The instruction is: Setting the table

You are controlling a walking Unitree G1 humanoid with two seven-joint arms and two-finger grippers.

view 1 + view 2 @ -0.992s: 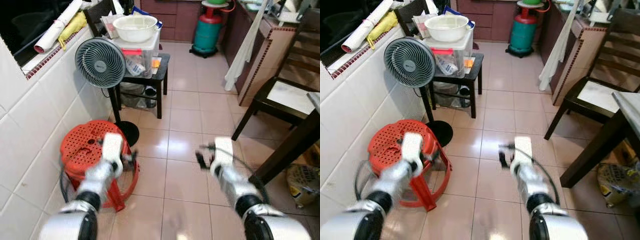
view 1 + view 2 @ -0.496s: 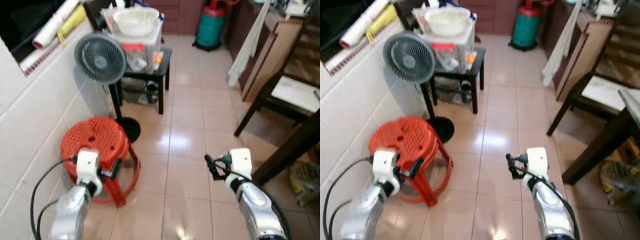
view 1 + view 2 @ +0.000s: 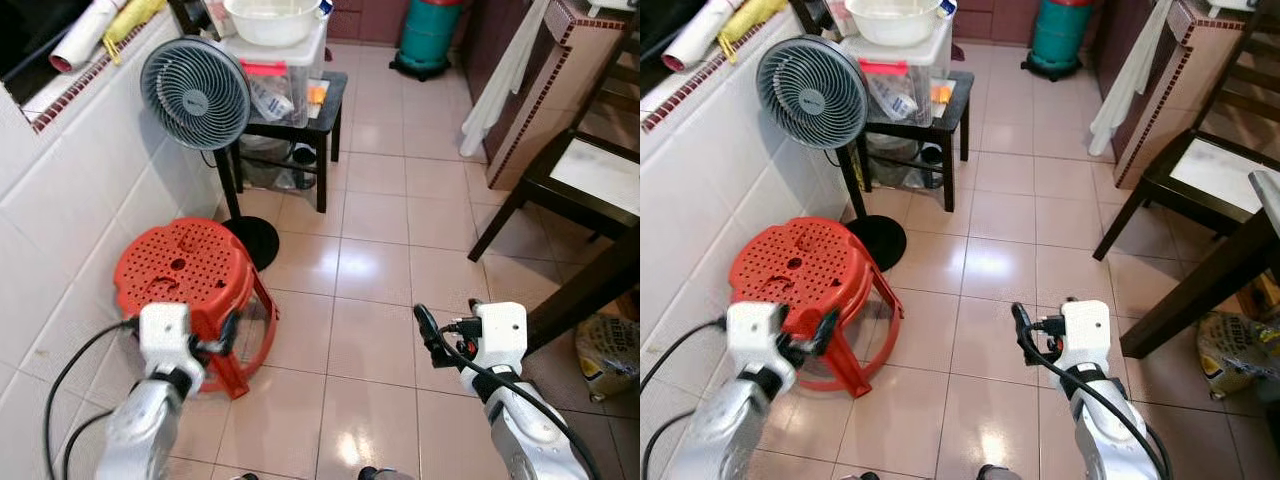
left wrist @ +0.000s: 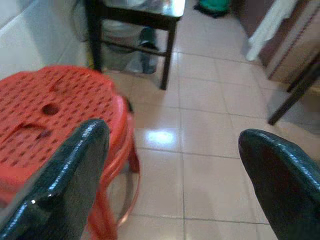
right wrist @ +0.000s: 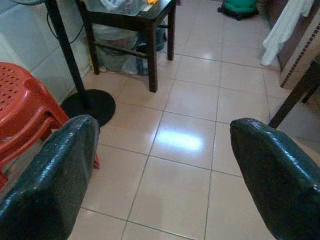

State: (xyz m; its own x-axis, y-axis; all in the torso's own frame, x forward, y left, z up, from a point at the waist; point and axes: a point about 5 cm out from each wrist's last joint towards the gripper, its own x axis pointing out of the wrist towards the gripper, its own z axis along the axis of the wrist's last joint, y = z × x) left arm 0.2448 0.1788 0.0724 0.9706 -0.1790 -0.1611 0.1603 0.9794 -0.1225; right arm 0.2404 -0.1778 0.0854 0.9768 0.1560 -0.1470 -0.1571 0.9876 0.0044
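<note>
A pale tiled floor (image 3: 370,260) stretches ahead, with a white tiled wall (image 3: 70,200) along the robot's left. At the right edge stand a dark wooden table (image 3: 590,290) and a dark chair (image 3: 570,180), the only table furniture in sight, well apart from both grippers. Against the wall a red perforated stool (image 3: 190,280) sits on the floor, and behind it a grey fan (image 3: 195,95) stands beside a small black side table (image 3: 300,120) carrying a clear plastic box (image 3: 280,85) topped by a white bowl (image 3: 272,18). A green gas cylinder (image 3: 430,35) stands further back.

The left gripper (image 4: 170,175) hovers just beside the stool's near edge, its fingers spread wide and holding nothing. The right gripper (image 5: 165,165) hangs over bare floor between stool and table, fingers likewise spread apart and empty.
</note>
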